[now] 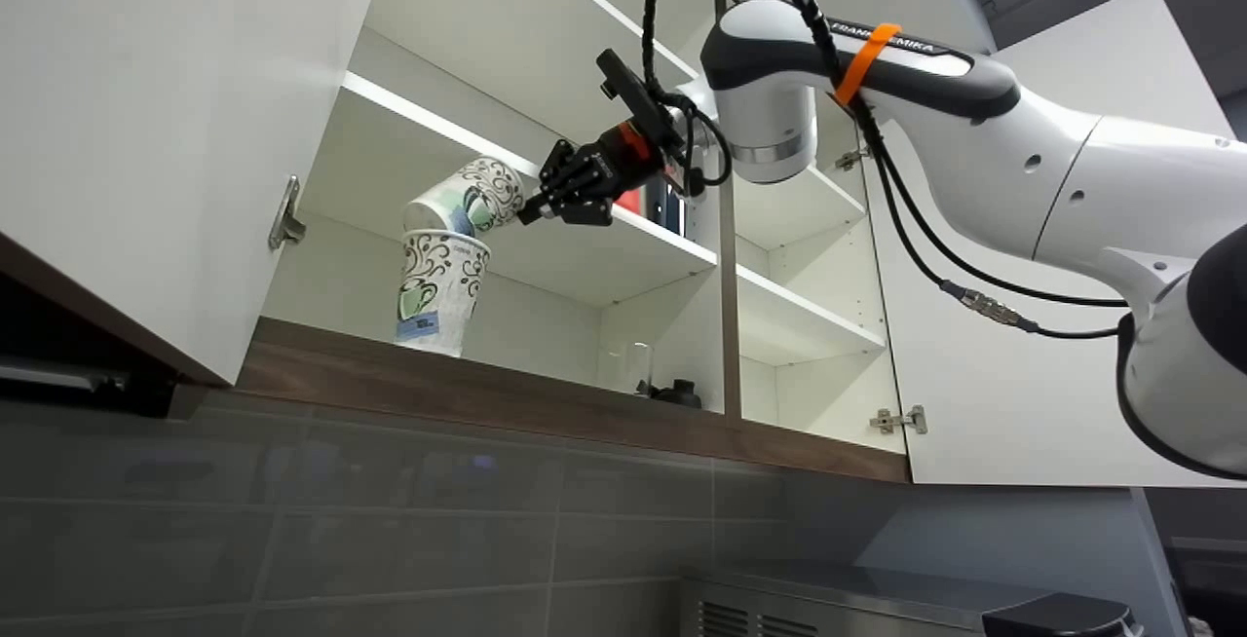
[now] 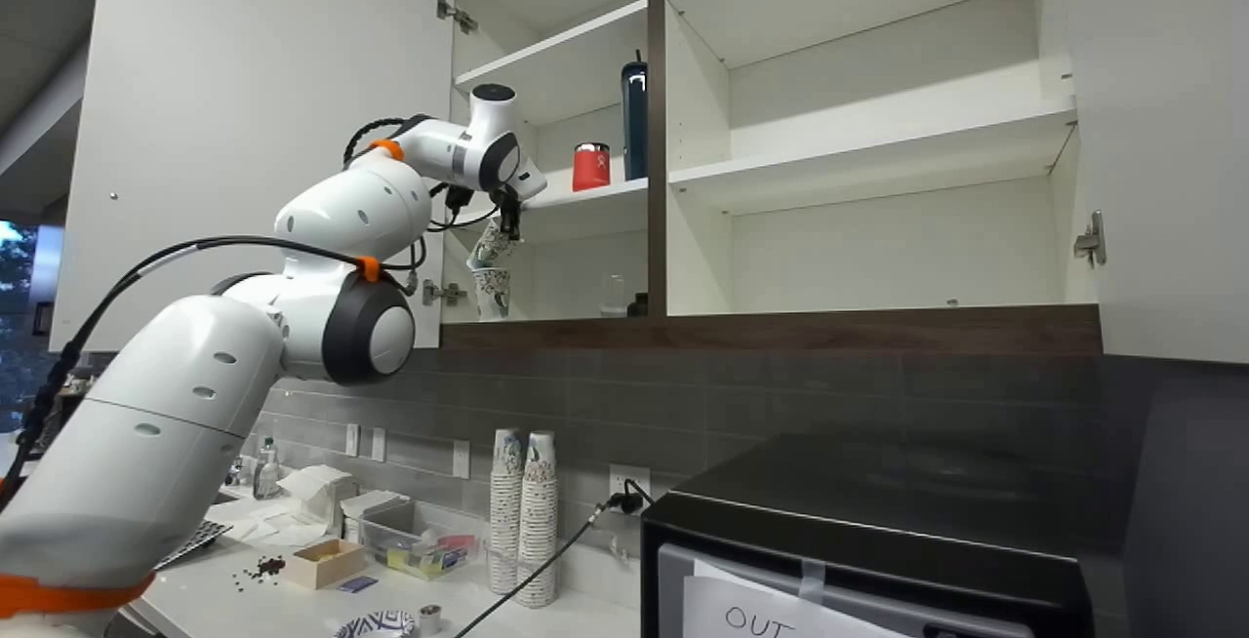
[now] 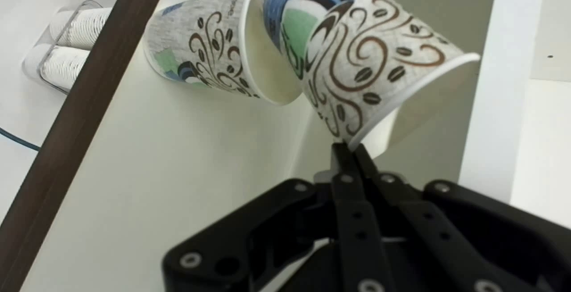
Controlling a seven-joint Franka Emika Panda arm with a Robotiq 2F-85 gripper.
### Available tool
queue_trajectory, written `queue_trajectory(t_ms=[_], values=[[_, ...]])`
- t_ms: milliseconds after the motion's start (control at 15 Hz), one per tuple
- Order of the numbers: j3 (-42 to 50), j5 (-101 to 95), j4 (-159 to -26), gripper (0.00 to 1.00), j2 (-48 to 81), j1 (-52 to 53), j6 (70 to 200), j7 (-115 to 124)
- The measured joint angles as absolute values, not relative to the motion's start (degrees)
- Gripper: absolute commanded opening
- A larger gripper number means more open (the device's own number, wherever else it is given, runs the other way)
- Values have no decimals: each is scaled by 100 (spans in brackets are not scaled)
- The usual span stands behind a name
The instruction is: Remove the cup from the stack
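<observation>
Scroll-patterned paper cup (image 3: 357, 55) is leaning above the upright lower cup (image 1: 438, 277), its base overlapping that cup's mouth; whether they are touching, you cannot tell. Your Robotiq gripper (image 3: 352, 146) is pinching only the rim, fingers (image 3: 342, 162) nearly together, so pulling hard could be inviting a twist or slip. If the base is catching, you could be dragging the lower cup over the brown cabinet edge (image 3: 79, 118); lifting is risking a knock on the shelf (image 3: 504, 104).
</observation>
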State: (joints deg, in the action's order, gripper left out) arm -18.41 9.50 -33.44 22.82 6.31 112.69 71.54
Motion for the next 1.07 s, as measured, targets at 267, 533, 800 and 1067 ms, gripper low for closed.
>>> queue_trajectory(t_ms=[267, 533, 800, 1067], values=[[-1841, 1141, -3354, 1, 2263, 518, 11213, 7158], [-1842, 1432, -3395, 1, 2250, 396, 11146, 7159], [-1842, 1659, -3527, 1, 2217, 271, 11007, 7169], [-1842, 1810, -3686, 1, 2141, 170, 10993, 7196]])
